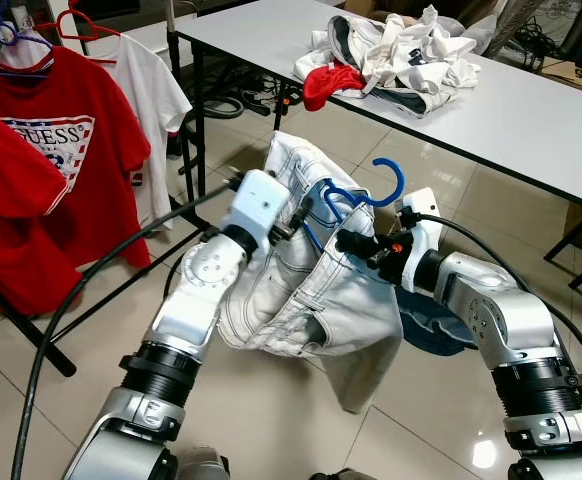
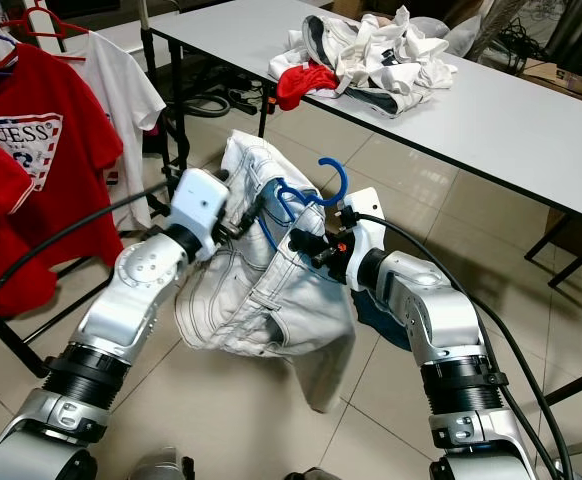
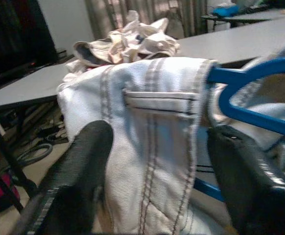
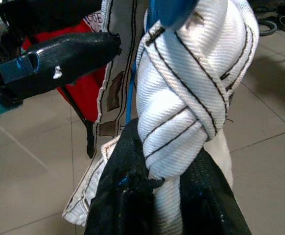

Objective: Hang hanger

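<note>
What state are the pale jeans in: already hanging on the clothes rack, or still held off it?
Held off it. The pale jeans, with the blue hanger, hang between the left gripper and right gripper, apart from the clothes rack.
</note>
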